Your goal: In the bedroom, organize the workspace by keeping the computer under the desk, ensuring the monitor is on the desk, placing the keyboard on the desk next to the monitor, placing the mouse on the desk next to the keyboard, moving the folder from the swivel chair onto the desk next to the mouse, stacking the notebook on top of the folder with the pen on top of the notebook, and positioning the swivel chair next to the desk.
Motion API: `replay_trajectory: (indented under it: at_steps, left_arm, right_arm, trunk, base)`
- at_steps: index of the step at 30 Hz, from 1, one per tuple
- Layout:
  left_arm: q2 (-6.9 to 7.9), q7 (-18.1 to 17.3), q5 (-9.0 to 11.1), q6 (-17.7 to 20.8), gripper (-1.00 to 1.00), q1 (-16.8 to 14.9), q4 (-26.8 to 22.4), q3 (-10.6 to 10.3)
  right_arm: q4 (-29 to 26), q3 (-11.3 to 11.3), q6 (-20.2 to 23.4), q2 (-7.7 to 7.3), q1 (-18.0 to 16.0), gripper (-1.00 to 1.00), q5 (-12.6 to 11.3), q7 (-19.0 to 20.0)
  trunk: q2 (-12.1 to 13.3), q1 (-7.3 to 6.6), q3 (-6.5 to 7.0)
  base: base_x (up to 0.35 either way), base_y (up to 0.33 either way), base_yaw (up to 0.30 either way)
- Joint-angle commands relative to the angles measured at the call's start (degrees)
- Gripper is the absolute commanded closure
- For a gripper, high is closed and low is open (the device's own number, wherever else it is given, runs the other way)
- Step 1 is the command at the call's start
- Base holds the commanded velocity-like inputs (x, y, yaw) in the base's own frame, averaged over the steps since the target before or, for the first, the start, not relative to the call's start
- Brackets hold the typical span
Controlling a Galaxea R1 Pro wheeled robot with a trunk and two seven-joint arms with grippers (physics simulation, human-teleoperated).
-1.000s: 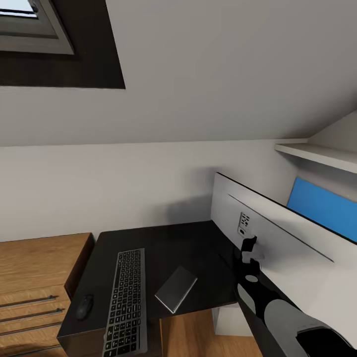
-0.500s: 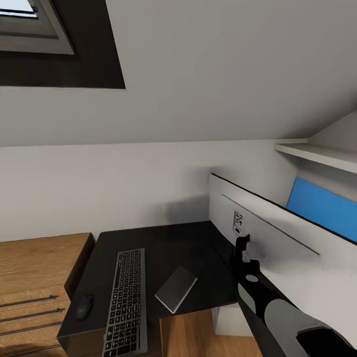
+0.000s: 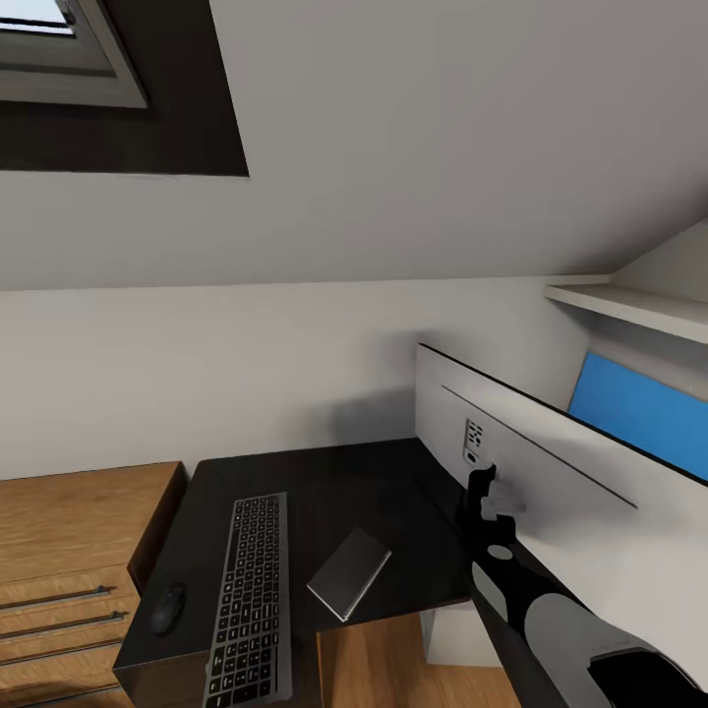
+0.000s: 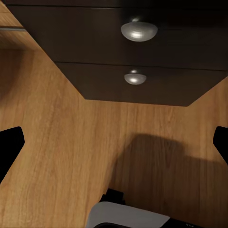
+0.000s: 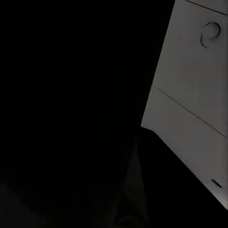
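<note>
While my right gripper (image 3: 489,497) presses against the white back of the monitor (image 3: 551,472), I cannot tell whether its fingers are apart or closed on anything. The monitor stands tilted on the right part of the black desk (image 3: 344,482). On the desk lie the keyboard (image 3: 250,600), the mouse (image 3: 167,608) just left of it, and the dark notebook (image 3: 349,572) to its right. My left gripper (image 4: 114,147) hangs with fingers spread wide over the wooden floor (image 4: 71,142), near black drawers (image 4: 137,52) with round knobs.
</note>
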Motion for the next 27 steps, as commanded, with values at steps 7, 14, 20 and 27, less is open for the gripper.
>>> replay_trajectory:
  at_steps: [7, 14, 20, 27]
  left_arm:
    - [0.02, 0.3, 0.4, -0.2, -1.0, 0.0, 0.0, -0.5]
    - [0.02, 0.3, 0.4, -0.2, -1.0, 0.0, 0.0, -0.5]
    - [0.02, 0.3, 0.4, -0.2, -1.0, -0.1, 0.0, -0.5]
    - [0.02, 0.3, 0.4, -0.2, -1.0, 0.0, 0.0, -0.5]
  right_arm:
    - [0.2, 0.8, -3.3, -0.07, -0.1, 1.0, -0.9, -0.2]
    - [0.3, 0.9, -4.9, -0.1, -0.1, 1.0, -1.0, -0.1]
    - [0.3, 0.9, -5.0, -0.07, -0.1, 1.0, -1.0, 0.0]
    - [0.2, 0.9, -5.4, -0.07, -0.1, 1.0, -1.0, 0.0]
  trunk:
    - [-0.1, 0.02, -0.11]
    - [-0.1, 0.02, -0.11]
    - [-0.1, 0.02, -0.11]
    - [-0.1, 0.02, -0.11]
  base:
    - [-0.045, 0.0, 0.0]
    - [-0.299, 0.0, 0.0]
    - [-0.333, 0.0, 0.0]
    - [-0.335, 0.0, 0.0]
